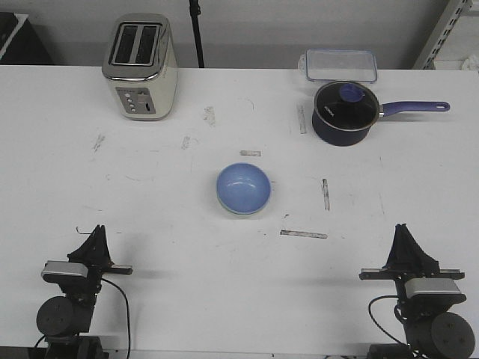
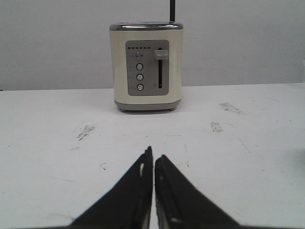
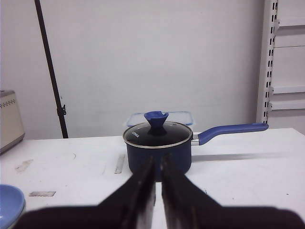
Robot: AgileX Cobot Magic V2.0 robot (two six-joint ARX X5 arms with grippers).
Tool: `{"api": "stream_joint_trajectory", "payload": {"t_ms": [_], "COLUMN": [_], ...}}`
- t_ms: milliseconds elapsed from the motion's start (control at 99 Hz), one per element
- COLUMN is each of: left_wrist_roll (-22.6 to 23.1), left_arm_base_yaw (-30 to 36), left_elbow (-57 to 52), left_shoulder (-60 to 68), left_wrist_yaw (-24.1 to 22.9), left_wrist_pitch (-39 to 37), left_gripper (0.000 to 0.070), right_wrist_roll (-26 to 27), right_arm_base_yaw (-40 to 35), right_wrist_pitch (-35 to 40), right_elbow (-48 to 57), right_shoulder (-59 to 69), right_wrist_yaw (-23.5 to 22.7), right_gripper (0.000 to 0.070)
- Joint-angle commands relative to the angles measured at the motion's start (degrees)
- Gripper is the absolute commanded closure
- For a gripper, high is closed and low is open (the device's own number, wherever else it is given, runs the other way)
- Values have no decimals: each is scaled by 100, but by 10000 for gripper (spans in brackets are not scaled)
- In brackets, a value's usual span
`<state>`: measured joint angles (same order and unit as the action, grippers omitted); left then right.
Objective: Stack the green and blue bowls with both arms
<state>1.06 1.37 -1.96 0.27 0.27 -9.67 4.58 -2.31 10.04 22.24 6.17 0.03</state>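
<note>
Front view: the blue bowl [image 1: 243,187] sits nested in the green bowl [image 1: 238,212], of which only a thin pale rim shows at the near edge, so the stack appears complete. Both grippers rest at the near table edge, well apart from the stack. The left gripper [image 1: 98,232] has the bowls ahead and to its right; the right gripper [image 1: 402,230] has them ahead and to its left, and the two lie about equally distant. Each gripper's fingers are pressed together and carry nothing, as both wrist views confirm. The round bowls offer no long axis. Straight ahead of the left gripper stands a toaster [image 2: 146,67]; ahead of the right, a lidded saucepan [image 3: 159,146].
</note>
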Motion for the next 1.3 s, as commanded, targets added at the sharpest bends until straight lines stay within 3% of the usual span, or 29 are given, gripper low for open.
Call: {"api": "stream_joint_trajectory", "payload": {"t_ms": [0,1030,1293], "left_wrist_roll": [87,87,87], "left_arm_base_yaw": [-2,-2,-2], "left_elbow": [127,127,127], "left_shoulder": [-9,-9,-9], "left_wrist_yaw": [13,13,13], "left_wrist_pitch": [-70,-70,-72], "left_gripper": [698,698,698], "right_wrist_roll": [52,-20,-22], "right_arm_base_yaw": [-2,-2,-2], "right_wrist_pitch": [-59,-20,-339], "right_elbow": [9,9,-575], "right_shoulder": [-20,-22,-142], "right_wrist_yaw": [-2,-35,-2], "right_gripper": [687,687,687]}}
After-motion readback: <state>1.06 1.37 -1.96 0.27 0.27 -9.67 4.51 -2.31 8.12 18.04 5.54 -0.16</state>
